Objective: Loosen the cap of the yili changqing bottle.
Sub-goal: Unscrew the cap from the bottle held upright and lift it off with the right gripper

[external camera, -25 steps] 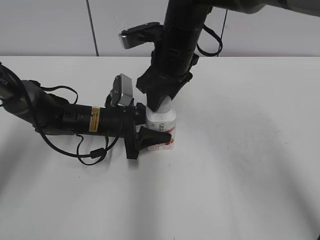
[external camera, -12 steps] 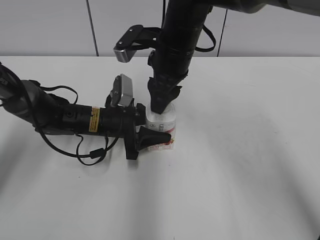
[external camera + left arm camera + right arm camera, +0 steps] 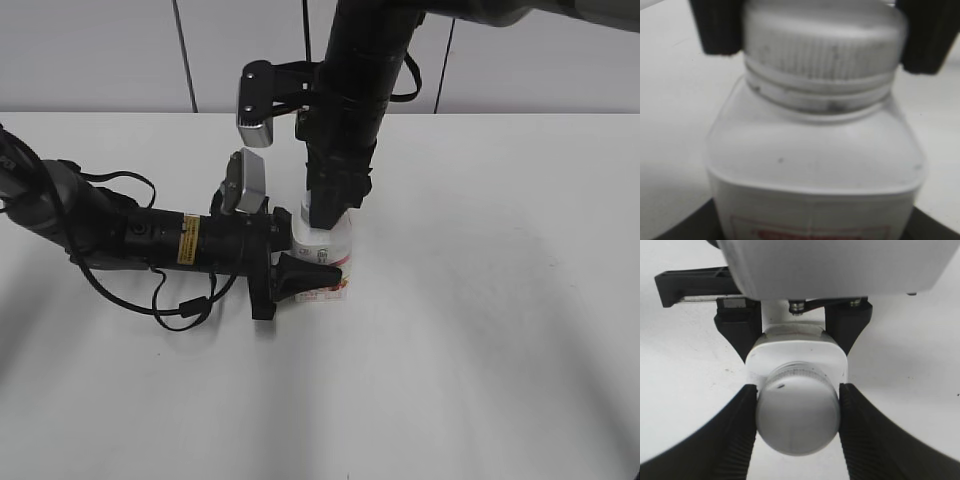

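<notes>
The bottle (image 3: 326, 262) stands upright on the white counter (image 3: 480, 300), caught between both pincers. The left pincer (image 3: 300, 262) reaches in level from the side, its jaws closed partway on the bottle's body, one finger (image 3: 310, 274) lying across the pink-red label. The right pincer (image 3: 798, 415) comes down from straight above; its two ribbed fingers (image 3: 735, 430) press the sides of the cap (image 3: 798, 421), which sits between them on the bottle's neck. From the left wrist view, the cap (image 3: 822, 42) shows its ribbed rim, with dark fingers touching either side.
</notes>
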Action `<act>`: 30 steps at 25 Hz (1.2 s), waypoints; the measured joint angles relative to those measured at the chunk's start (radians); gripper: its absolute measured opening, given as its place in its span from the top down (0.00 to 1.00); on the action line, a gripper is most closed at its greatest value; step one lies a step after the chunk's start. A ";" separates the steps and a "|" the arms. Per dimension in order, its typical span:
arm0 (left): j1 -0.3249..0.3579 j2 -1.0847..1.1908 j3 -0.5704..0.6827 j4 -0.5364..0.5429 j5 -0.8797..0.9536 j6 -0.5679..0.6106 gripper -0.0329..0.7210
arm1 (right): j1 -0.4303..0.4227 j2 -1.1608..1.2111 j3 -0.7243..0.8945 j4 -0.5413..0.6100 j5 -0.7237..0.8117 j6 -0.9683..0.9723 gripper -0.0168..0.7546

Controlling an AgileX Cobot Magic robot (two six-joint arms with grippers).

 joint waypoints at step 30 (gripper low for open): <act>0.001 0.000 0.000 0.022 -0.010 -0.001 0.46 | 0.000 -0.025 0.000 0.029 -0.001 0.052 0.23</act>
